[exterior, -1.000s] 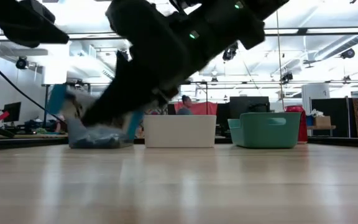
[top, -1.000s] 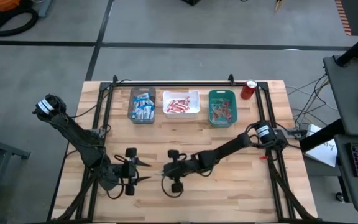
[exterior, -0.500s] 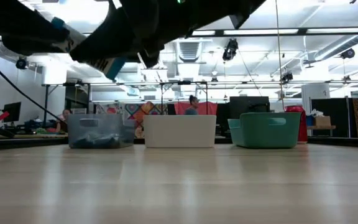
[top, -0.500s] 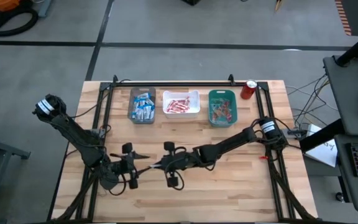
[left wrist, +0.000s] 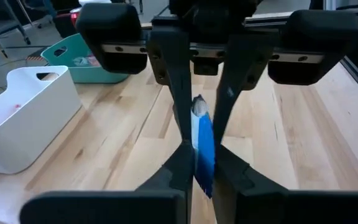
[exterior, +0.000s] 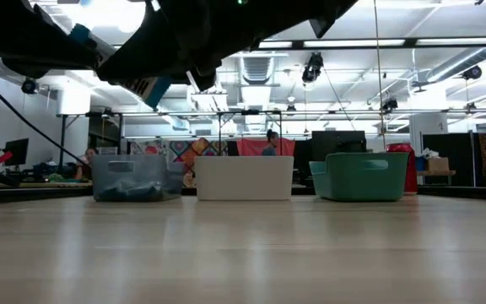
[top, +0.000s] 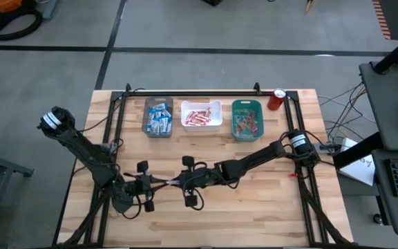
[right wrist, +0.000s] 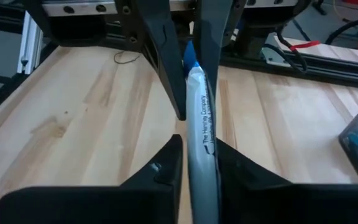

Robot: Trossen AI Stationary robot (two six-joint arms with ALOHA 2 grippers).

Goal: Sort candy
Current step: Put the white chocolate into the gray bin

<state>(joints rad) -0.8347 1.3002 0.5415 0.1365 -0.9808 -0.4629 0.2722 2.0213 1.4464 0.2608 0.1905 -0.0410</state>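
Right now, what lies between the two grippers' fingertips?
A blue-and-white candy bar bridges the left gripper and right gripper, pinched by both, as both wrist views show.

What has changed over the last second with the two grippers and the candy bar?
The left gripper and right gripper closed the gap between them and now meet tip to tip above the table, both clamped on one blue-and-white candy bar, mid-handover. The grey bin, white bin, teal bin and red can stayed put.
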